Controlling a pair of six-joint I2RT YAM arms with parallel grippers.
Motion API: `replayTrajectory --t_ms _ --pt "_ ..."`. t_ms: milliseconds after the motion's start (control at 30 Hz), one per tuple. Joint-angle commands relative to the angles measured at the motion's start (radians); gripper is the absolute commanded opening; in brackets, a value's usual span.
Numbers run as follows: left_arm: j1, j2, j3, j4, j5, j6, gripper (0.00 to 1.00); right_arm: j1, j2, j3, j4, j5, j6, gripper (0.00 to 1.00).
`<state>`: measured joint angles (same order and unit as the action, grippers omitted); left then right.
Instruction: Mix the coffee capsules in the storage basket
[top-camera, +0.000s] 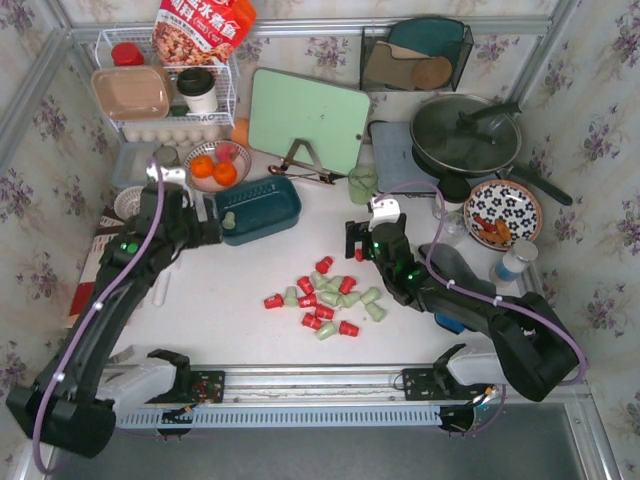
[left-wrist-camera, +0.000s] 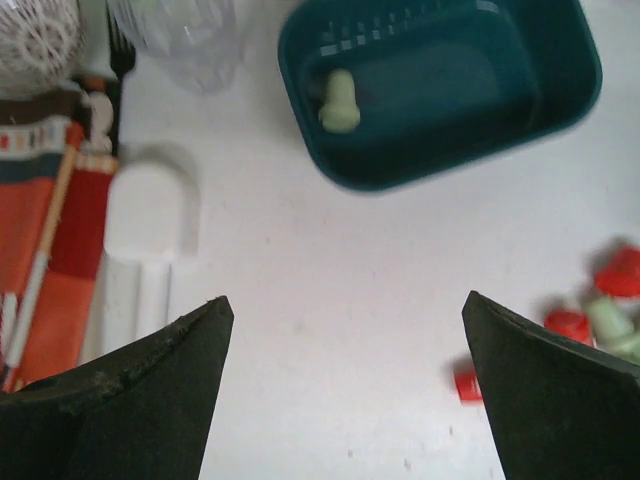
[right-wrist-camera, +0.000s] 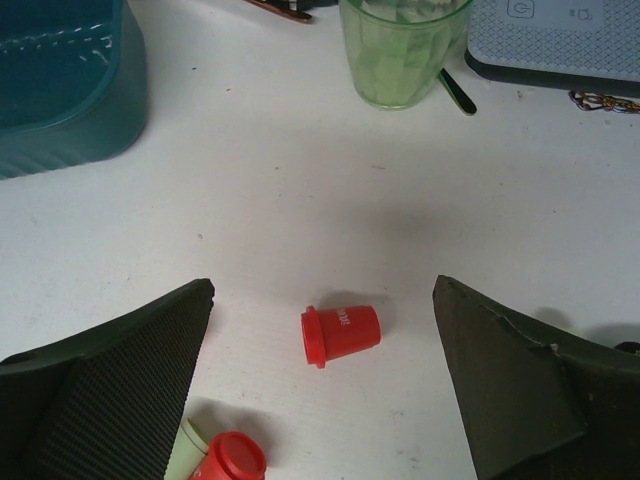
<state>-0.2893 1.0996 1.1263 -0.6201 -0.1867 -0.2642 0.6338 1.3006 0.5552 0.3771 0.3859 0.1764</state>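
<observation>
The dark teal storage basket sits left of centre and holds one mint capsule. Several red and mint coffee capsules lie scattered on the white table in front of it. My left gripper is open and empty at the basket's left end. The left wrist view shows the gripper above bare table, with the basket and its mint capsule beyond. My right gripper is open. In the right wrist view the gripper straddles a red capsule lying on its side, untouched.
A green glass stands behind the right gripper and shows in the right wrist view. A bowl of oranges, a green cutting board, a pan and a patterned plate line the back. A white spatula lies left.
</observation>
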Motion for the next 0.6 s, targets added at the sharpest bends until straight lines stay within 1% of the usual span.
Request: replayTrajectory --t_ms 0,133,200,333,467,567 --pt "0.001 -0.164 -0.114 -0.084 0.072 -0.015 0.99 0.001 0.01 0.016 0.016 -0.022 -0.006 0.99" --pt "0.0 -0.272 -0.193 -0.075 0.125 0.014 0.99 0.001 0.048 0.028 0.009 -0.014 -0.026 0.98" --pt "-0.004 -0.296 -0.191 -0.078 0.137 -0.001 0.99 0.002 0.071 0.043 -0.009 -0.007 -0.032 0.97" --pt "-0.002 -0.314 -0.166 -0.097 0.161 0.005 0.99 0.001 0.096 0.086 -0.1 -0.007 -0.024 0.94" --pt "0.007 -0.326 -0.153 -0.118 0.203 0.027 0.99 0.001 0.086 0.094 -0.17 -0.017 0.04 0.91" --pt "0.01 -0.36 -0.171 -0.115 0.219 0.018 0.99 0.0 0.114 0.11 -0.197 -0.002 0.091 0.91"
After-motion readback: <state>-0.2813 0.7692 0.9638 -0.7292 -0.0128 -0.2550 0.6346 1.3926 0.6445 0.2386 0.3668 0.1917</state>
